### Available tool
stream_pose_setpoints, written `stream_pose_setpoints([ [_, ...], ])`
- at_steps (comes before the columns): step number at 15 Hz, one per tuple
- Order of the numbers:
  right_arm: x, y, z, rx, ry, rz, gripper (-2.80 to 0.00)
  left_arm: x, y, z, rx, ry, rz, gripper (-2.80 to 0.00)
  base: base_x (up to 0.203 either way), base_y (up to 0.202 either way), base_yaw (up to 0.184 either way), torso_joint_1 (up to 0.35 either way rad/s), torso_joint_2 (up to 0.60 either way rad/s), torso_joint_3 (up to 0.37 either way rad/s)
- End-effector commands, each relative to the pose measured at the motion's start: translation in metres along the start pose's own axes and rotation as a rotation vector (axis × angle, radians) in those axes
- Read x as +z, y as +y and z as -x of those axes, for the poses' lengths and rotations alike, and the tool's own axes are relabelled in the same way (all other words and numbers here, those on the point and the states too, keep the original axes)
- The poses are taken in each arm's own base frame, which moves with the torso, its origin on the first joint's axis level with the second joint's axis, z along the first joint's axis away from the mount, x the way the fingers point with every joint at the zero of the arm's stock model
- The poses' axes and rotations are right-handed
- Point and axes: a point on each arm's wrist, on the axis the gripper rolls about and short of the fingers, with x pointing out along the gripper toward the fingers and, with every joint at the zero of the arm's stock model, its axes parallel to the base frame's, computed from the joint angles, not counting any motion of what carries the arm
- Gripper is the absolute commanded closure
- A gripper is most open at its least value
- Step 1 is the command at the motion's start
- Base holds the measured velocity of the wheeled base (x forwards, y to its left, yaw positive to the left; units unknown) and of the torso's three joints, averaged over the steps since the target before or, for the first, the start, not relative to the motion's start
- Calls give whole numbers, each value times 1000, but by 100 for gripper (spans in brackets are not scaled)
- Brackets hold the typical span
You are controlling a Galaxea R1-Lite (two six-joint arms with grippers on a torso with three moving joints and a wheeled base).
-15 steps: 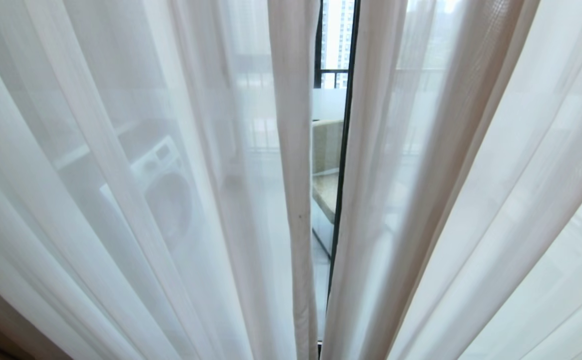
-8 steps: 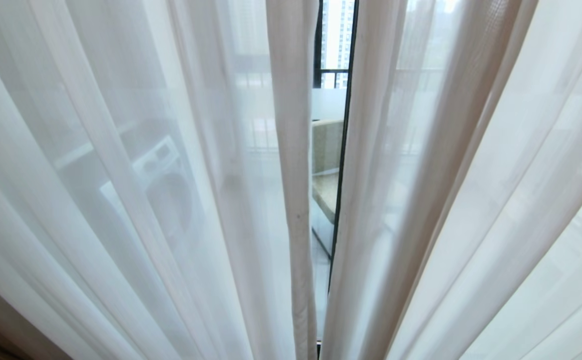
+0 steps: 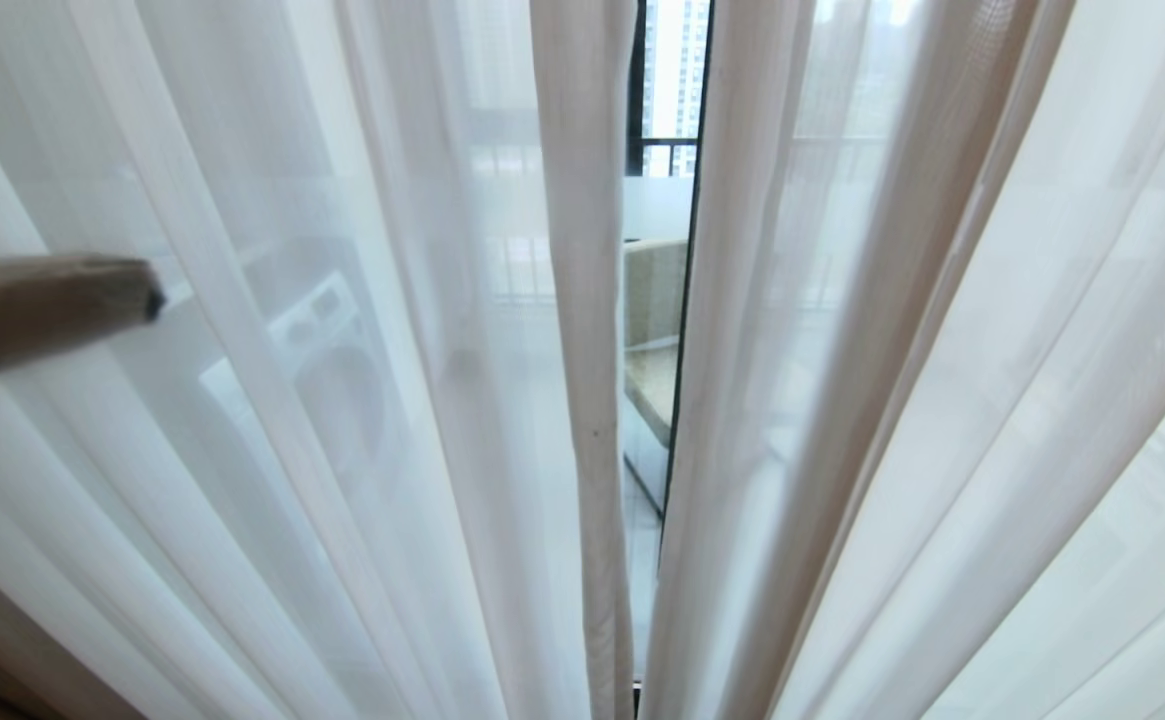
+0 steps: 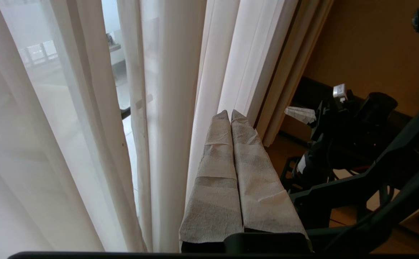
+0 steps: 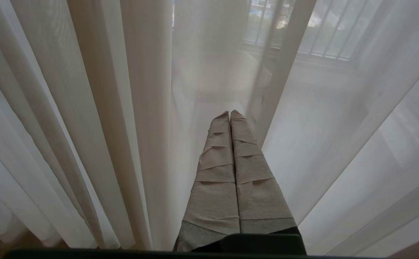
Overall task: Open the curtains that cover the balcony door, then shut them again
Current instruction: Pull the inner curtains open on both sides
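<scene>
The sheer white curtains [image 3: 362, 400] hang in two panels, with a narrow gap between their hemmed edges. In that gap shows the balcony door's black frame [image 3: 679, 420] and a frosted band [image 3: 657, 208]. My left gripper [image 3: 149, 290], its fingers wrapped in pale tape, reaches in from the left in front of the left panel, shut and holding nothing. In the left wrist view the left gripper [image 4: 230, 113] points at sheer curtain folds [image 4: 159, 108], with thicker beige drapes [image 4: 292, 72] beside them. My right gripper [image 5: 230, 112] is shut and empty, facing the sheer curtain [image 5: 123, 108].
Behind the left panel a washing machine [image 3: 332, 370] shows through the cloth. A beige cushioned seat stands beyond the glass. In the left wrist view, a brown wall [image 4: 367, 50] and black robot hardware [image 4: 342, 144] stand beside the drapes.
My left gripper has come into the head view from the left, level with the left panel. The curtains and the gap between them look the same.
</scene>
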Motion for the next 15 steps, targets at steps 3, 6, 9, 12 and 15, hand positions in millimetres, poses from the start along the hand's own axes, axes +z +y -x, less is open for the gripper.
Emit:
stream_pose_setpoints([
  [3, 0, 0, 0, 2, -1, 1, 0, -3, 8, -30, 7, 44, 4, -280, 0, 0, 0, 0, 0, 0],
  [6, 0, 0, 0, 1, -1, 1, 0, -1, 13, -43, 11, 18, -7, -280, 0, 0, 0, 0, 0, 0],
  [9, 0, 0, 0, 1, -1, 1, 0, -2, 16, -49, 14, 25, -4, -280, 0, 0, 0, 0, 0, 0],
  [12, 0, 0, 0, 1, -1, 1, 0, -2, 23, -63, 71, 41, -1, -280, 0, 0, 0, 0, 0, 0],
  [15, 0, 0, 0, 1, -1, 1, 0, 1, 30, -81, 95, 56, -25, -280, 0, 0, 0, 0, 0, 0],
])
